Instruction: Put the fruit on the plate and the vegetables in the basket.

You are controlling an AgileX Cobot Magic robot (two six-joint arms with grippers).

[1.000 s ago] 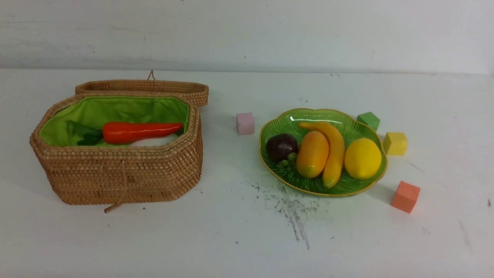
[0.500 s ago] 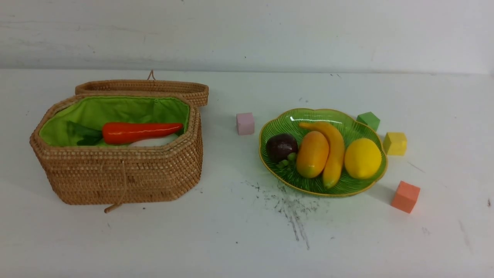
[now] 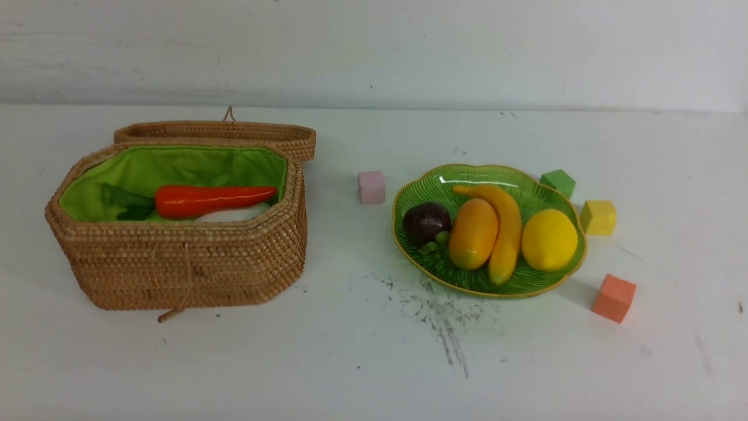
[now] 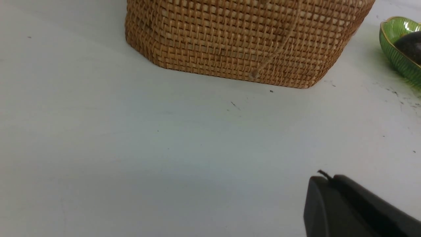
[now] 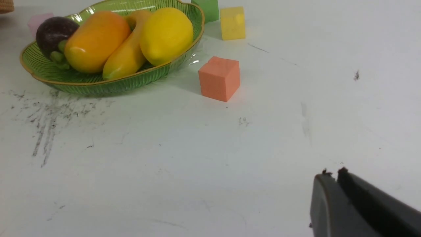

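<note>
Four fruits (image 3: 489,233) fill the plate (image 3: 421,181) (four cubes (image 3: 613,297) scattered around).

rough woven wicker basket (image 3: 175,263) with cloth lining — glossy ribbed plate (image 3: 491,175), glossy fruit (image 3: 473,234), matt cubes (image 3: 613,298)

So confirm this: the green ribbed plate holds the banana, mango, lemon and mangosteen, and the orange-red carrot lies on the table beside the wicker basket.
Wrong on the carrot. The front view shows the orange-red carrot inside the tan wicker basket, not beside it. The rest stands.
</note>
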